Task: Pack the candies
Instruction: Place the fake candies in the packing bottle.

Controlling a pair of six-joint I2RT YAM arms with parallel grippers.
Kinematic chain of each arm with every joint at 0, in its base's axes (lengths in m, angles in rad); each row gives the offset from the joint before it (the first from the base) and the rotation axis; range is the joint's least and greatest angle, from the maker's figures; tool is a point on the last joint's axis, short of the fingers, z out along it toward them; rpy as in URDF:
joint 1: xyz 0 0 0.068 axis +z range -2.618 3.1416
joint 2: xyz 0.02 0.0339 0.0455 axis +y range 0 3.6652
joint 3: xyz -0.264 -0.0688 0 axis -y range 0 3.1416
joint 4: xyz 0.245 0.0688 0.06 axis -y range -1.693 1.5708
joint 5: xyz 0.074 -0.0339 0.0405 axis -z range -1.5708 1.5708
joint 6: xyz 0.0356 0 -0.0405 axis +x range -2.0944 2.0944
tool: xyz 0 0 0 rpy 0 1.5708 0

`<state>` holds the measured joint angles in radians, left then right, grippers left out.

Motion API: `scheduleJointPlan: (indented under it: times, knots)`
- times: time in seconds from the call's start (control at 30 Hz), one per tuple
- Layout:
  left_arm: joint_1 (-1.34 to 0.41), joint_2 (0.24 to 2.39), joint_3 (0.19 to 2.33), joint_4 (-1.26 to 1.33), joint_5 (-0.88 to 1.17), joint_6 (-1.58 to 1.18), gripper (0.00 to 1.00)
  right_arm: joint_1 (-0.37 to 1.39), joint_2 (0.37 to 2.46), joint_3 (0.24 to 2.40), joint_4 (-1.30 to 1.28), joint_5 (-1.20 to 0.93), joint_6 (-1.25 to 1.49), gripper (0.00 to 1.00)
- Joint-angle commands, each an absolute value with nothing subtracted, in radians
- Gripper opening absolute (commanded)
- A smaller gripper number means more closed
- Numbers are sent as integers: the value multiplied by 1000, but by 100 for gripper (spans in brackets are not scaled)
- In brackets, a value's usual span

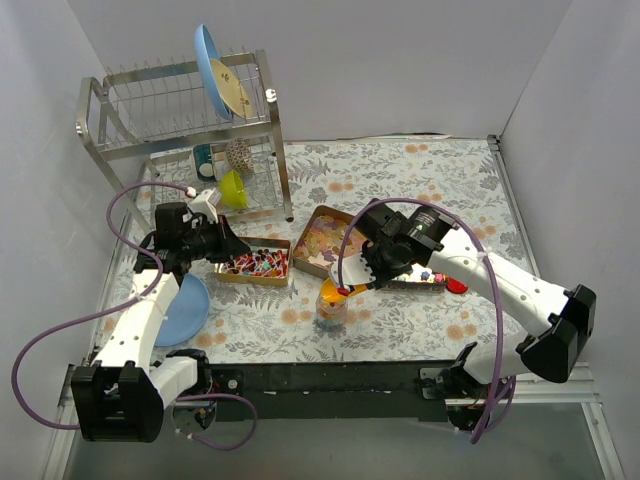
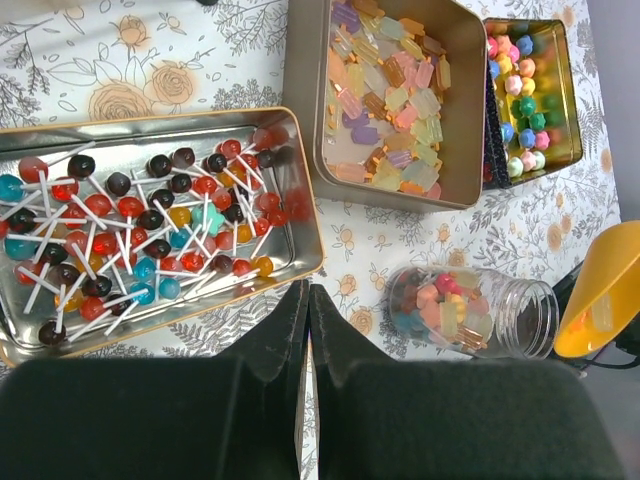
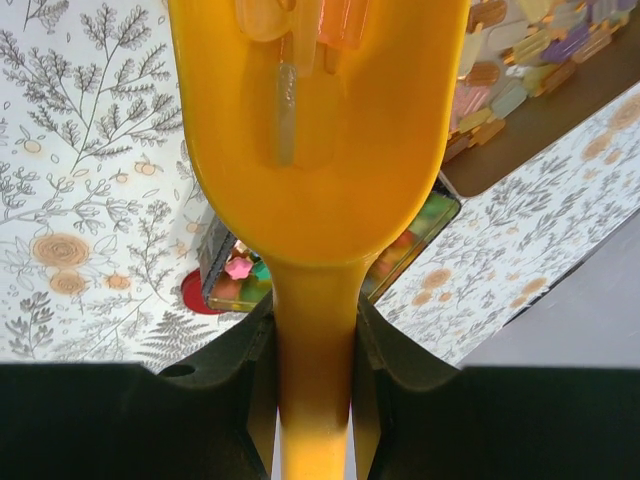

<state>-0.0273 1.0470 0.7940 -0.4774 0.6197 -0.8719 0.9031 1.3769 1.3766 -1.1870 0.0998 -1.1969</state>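
Three open tins hold the candies: red and blue lollipop-like pieces on white sticks (image 2: 150, 225), pale orange-yellow flat pieces (image 2: 395, 100) and bright multicoloured nuggets (image 2: 528, 95). A clear jar (image 1: 332, 312) stands in front of the tins, partly filled with mixed candies (image 2: 450, 305). My right gripper (image 3: 313, 310) is shut on the handle of the orange scoop (image 3: 320, 130). The scoop holds a few pale flat pieces (image 3: 300, 20) and hangs just over the jar's mouth (image 1: 335, 292). My left gripper (image 2: 307, 290) is shut and empty, at the near edge of the lollipop tin (image 1: 255, 265).
A round red lid (image 1: 457, 286) lies right of the nugget tin. A blue plate (image 1: 185, 305) lies under the left arm. A metal dish rack (image 1: 180, 130) with a blue plate, a green bowl (image 1: 233, 188) and cups stands at the back left.
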Motion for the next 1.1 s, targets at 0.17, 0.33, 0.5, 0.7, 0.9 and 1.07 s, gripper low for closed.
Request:
scheduleJointPlan:
  times: [0.17,0.33,0.5,0.7,0.9,1.07]
  knots:
    - [-2,1011,775,-449,656,-871,0,930,1399,1420,-1275,204,-1178,1]
    - [-2,1009,753,-428,669,-879,0,977,1436,1447,-1305,320,-1171,1]
    - [43,993,733,-408,686,-876,0,1058,1462,1437,-1304,504,-1143,1]
    - [60,969,723,-397,700,-877,0,1095,1500,1469,-1305,633,-1120,1]
    - [60,957,715,-393,704,-876,0,1147,1534,1514,-1305,729,-1140,1]
    - [63,943,706,-385,706,-876,0,1196,1532,1513,-1307,761,-1163,1]
